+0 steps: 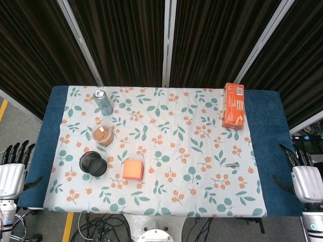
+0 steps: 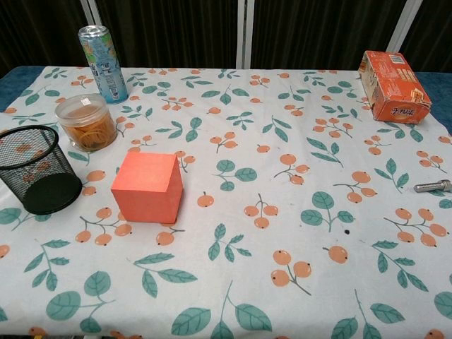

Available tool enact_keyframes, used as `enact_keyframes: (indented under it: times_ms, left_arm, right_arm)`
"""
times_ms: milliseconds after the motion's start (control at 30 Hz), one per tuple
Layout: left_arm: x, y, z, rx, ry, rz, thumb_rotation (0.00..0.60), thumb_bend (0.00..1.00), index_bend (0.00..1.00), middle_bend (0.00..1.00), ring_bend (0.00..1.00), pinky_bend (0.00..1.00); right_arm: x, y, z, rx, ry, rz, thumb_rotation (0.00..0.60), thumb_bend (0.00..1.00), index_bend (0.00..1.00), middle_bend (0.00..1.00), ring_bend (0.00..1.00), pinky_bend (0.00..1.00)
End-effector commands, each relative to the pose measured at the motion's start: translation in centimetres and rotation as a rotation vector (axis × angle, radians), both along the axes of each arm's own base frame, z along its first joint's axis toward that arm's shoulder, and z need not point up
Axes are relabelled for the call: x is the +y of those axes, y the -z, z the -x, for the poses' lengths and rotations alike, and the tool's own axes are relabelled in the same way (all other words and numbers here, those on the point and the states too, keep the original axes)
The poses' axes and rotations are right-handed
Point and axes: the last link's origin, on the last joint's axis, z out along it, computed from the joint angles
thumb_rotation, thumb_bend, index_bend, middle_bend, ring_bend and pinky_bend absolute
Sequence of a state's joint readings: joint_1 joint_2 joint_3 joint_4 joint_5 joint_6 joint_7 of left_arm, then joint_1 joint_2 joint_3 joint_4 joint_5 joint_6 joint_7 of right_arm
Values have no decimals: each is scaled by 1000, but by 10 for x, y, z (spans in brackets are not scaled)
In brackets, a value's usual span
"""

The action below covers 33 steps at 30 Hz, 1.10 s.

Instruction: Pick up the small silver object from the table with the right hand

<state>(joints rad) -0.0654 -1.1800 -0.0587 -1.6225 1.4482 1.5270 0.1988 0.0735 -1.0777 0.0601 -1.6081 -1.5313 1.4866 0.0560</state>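
Here the left hand (image 1: pixel 12 169) hangs off the table's left edge, fingers straight, apart and holding nothing. On the leaf-and-berry cloth (image 1: pixel 171 146) stand a black mesh cup (image 1: pixel 93 164), a clear round tub (image 1: pixel 103 135), a drink can (image 1: pixel 103 102) and an orange cube (image 1: pixel 133 170); an orange carton (image 1: pixel 233 105) lies far right. The small silver object (image 1: pixel 232 165), a metal cylinder, lies flat near the right edge, long axis left-right, nothing crowding it. The right hand (image 1: pixel 304 174) waits beyond that edge, fingers extended and empty.
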Motion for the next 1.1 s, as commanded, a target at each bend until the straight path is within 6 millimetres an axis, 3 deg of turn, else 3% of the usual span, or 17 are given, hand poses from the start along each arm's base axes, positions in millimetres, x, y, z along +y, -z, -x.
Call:
enact_keyframes:
  times_ms: [33, 233, 433, 600, 767, 1100]
  left_arm:
    - [-1, 1, 1, -1, -3, 1, 600, 0, 109, 50, 0, 0]
    - [-3, 1, -1, -4, 3, 1, 600, 0, 110, 52, 0, 0]
    - [-4, 3, -3, -12, 9, 5, 600, 0, 111, 52, 0, 0]
    - [-5, 3, -2, -20, 8, 9, 600, 0, 111, 52, 0, 0]
    - [-8, 4, 1, -32, -12, 10, 600, 0, 111, 53, 0, 0]
    - [-7, 7, 4, -43, -22, 26, 600, 0, 111, 53, 0, 0]
  right_arm:
    - [0, 3, 0, -11, 7, -16, 600, 159, 101, 198, 12, 18]
    - [-5, 6, -3, -19, -16, -54, 600, 180, 176, 220, 37, 34]
    - [-31, 22, -20, -11, -93, -151, 600, 243, 317, 227, 37, 42]
    - [-65, 56, -34, 53, -138, -272, 600, 266, 374, 226, 37, 43]
    - [-87, 92, -39, 137, -155, -350, 600, 266, 408, 226, 36, 44]
    - [-99, 132, -29, 244, -158, -367, 600, 266, 467, 225, 0, 0]
